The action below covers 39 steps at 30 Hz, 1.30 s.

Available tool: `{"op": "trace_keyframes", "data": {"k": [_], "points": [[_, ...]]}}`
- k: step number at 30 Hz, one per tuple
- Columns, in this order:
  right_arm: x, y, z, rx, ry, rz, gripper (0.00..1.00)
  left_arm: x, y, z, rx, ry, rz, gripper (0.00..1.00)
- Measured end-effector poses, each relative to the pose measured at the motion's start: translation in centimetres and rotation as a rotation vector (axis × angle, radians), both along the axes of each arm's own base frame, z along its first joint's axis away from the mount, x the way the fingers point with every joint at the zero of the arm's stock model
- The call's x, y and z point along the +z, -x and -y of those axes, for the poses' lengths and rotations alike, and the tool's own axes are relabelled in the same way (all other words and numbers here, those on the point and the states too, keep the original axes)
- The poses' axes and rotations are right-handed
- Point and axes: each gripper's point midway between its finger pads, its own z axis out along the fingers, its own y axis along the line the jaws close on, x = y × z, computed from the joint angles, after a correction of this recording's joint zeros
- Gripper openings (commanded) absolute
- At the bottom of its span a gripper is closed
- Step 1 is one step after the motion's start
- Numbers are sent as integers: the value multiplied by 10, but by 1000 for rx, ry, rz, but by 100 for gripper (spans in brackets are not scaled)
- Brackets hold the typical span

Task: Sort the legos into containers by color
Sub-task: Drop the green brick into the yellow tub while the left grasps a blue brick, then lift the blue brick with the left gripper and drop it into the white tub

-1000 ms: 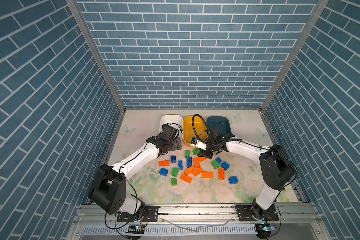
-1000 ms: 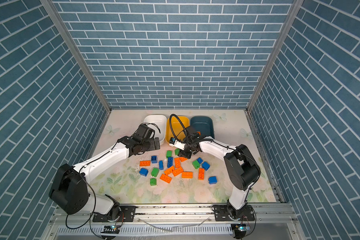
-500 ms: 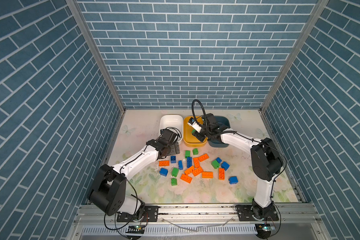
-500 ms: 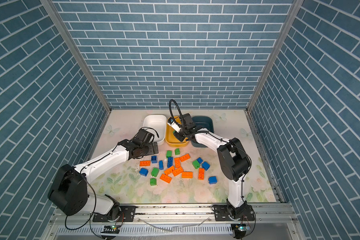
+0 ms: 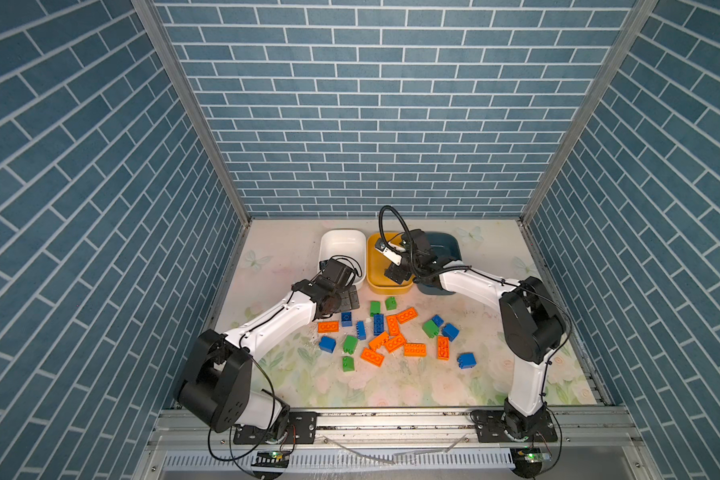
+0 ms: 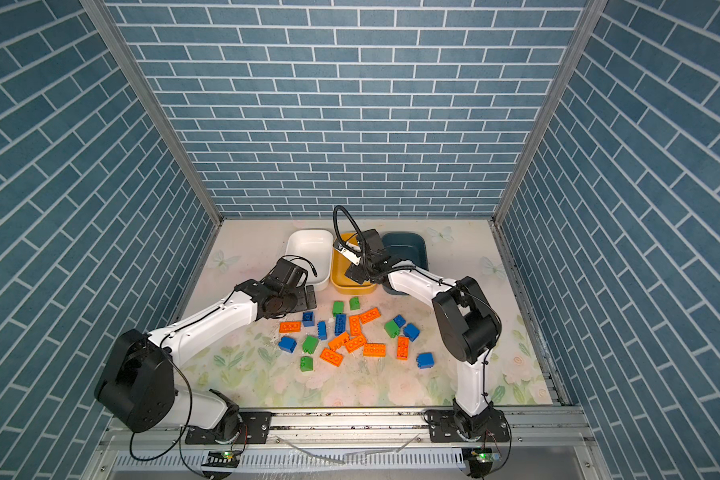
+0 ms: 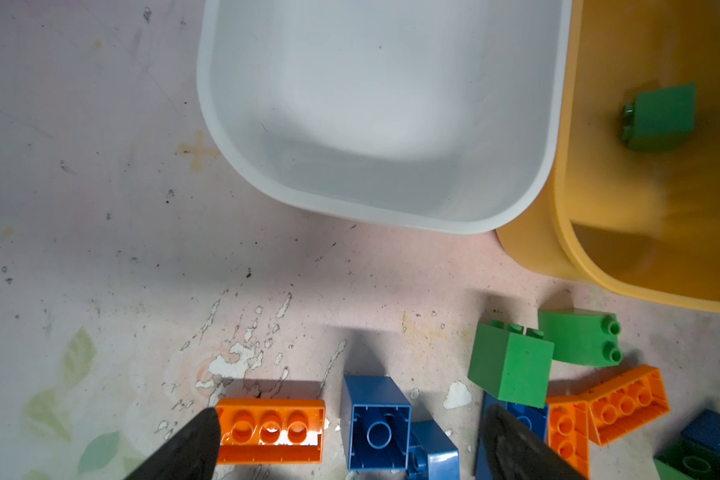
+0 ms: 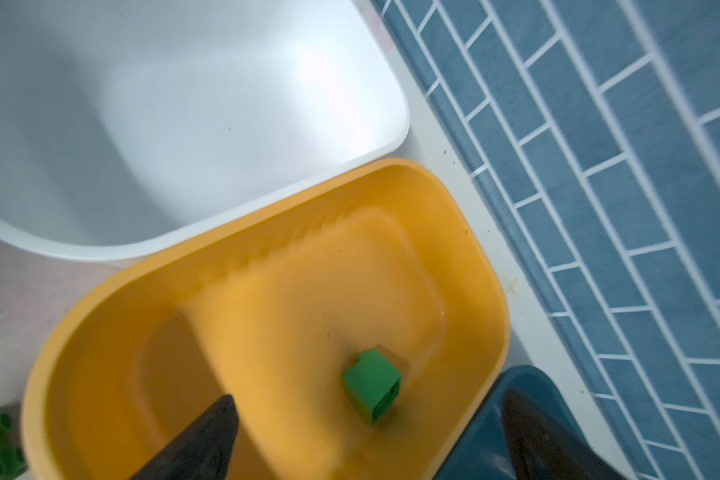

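Now the green brick (image 8: 373, 384) is lying tipped in the yellow tub (image 8: 267, 232), hollow underside facing the teal tub (image 8: 479, 432); the right gripper (image 8: 368, 399) is hovering above, fingers apart, the left gripper (image 7: 350, 411) likewise.

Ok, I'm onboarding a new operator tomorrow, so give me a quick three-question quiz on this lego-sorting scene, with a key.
1. True or false: an orange brick lies in the white tub.
2. What colour is the brick visible in the yellow tub? A orange, B green, C blue.
3. Fill in: the right gripper, above the yellow tub, has its jaws ____.

Key: 1 false, no brick shows in it. 2 B, the green brick. 3 open, with nothing held between them.
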Motion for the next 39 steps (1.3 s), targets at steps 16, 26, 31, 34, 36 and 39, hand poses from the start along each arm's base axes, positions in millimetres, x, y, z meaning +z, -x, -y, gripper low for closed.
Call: {"op": "trace_keyframes", "data": {"k": [16, 26, 31, 34, 36, 39], "points": [[-8, 95, 12, 90, 21, 63, 99, -52, 16, 22, -106, 24, -211, 66], [-12, 134, 33, -19, -209, -117, 99, -67, 20, 28, -122, 12, -264, 46], [-26, 142, 39, -68, -231, -186, 99, -69, 20, 29, -121, 10, -274, 37], [-29, 146, 39, -61, -209, -189, 99, -69, 19, 28, -116, -5, -275, 30], [-30, 148, 39, -43, -186, -183, 99, -67, 18, 25, -109, -21, -273, 28], [-32, 151, 38, -7, -149, -167, 99, -64, 16, 21, -98, -44, -266, 27]]}}
